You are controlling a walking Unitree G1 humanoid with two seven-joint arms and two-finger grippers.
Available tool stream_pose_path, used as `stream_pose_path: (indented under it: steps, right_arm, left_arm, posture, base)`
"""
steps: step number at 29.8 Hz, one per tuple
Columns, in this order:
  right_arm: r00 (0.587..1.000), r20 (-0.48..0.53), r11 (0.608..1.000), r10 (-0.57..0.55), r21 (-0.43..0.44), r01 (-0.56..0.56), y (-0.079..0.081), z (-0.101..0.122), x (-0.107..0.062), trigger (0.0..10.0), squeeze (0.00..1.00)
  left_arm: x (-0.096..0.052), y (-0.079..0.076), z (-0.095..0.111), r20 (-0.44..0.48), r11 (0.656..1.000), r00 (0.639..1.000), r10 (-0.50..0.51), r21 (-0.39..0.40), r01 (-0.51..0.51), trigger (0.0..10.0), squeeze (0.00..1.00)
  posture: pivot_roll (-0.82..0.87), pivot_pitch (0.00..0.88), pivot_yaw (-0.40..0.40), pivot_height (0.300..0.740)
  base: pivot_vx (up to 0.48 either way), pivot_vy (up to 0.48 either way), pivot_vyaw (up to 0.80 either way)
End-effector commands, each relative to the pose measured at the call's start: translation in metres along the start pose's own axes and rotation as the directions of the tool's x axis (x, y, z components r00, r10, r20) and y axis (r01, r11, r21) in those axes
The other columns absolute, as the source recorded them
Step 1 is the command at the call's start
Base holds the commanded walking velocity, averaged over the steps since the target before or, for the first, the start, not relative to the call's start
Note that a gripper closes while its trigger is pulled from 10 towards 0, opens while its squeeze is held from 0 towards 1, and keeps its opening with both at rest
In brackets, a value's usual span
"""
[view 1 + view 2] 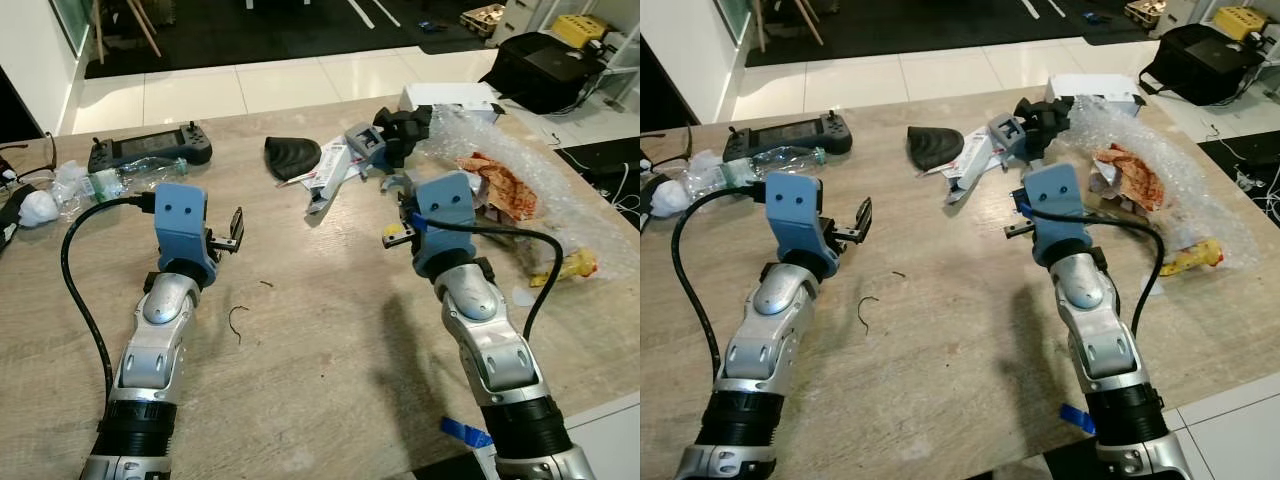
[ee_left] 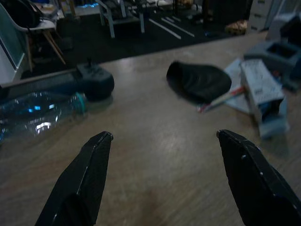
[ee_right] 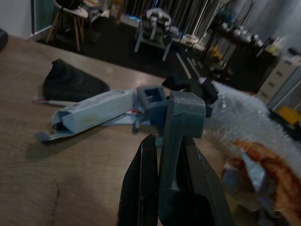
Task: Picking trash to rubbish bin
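Looking down from the head, you have the wooden table (image 1: pixel 330 330) as reference: the right gripper (image 1: pixel 398 214) sits near its far right side, just short of the bubble wrap (image 1: pixel 520 160) and small white carton (image 1: pixel 328 175). The left gripper (image 1: pixel 233 230) hovers beside the plastic bottle (image 1: pixel 105 183).

Left wrist view: fingers (image 2: pixel 84 179) spread wide above the table, facing the black pad (image 2: pixel 200 81).

Right wrist view: fingers (image 3: pixel 141 188) pinch a grey plastic piece (image 3: pixel 181 136), upright, just above the table.

Bare table (image 1: pixel 330 330) lies between both arms; ahead, carton (image 1: pixel 328 175), bubble wrap (image 1: pixel 510 150) and, seemingly, black cap (image 1: pixel 292 155) crowd it.
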State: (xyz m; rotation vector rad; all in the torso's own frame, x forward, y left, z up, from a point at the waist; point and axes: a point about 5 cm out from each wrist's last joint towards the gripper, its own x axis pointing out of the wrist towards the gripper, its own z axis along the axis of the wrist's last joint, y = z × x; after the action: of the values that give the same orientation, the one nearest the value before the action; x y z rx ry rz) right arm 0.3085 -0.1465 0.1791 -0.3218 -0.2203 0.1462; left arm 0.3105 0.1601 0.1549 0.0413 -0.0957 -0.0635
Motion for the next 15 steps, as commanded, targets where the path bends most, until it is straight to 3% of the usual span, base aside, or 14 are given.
stream_pose_path:
  steps: [1, 5, 7, 15]
  right_arm:
    - [1.0, 0.021, 1.0, 0.006, -0.023, -0.005, 0.001, 0.001, 0.001, 10.0, 0.0]
    - [0.999, 0.04, 1.0, 0.014, 0.009, -0.014, 0.002, 0.001, 0.004, 10.0, 0.0]
    - [0.998, 0.048, 0.987, 0.028, 0.156, -0.035, 0.006, 0.0, 0.006, 10.0, 0.0]
    - [0.997, 0.055, 0.969, 0.046, 0.239, -0.058, 0.019, -0.007, 0.004, 10.0, 0.0]
  left_arm:
    - [0.001, 0.0, -0.001, -0.01, 1.0, 1.0, 0.012, -0.027, -0.012, 10.0, 0.0]
    - [0.006, -0.002, 0.005, 0.014, 1.0, 1.0, 0.006, -0.03, -0.005, 10.0, 0.0]
    - [0.008, -0.009, 0.008, 0.025, 0.999, 0.999, -0.03, -0.042, 0.031, 10.0, 0.0]
    - [0.007, -0.014, 0.006, 0.005, 0.998, 0.999, -0.049, -0.05, 0.049, 10.0, 0.0]
  posture:
    - [-0.07, 0.027, 0.016, 0.74]
    - [-0.07, 0.015, 0.019, 0.74]
    - [-0.07, 0.003, 0.027, 0.74]
    - [-0.07, 0.013, 0.018, 0.74]
  base:
    - [0.0, 0.0, 0.0]
    - [0.0, 0.0, 0.0]
    - [0.0, 0.0, 0.0]
    - [0.0, 0.0, 0.0]
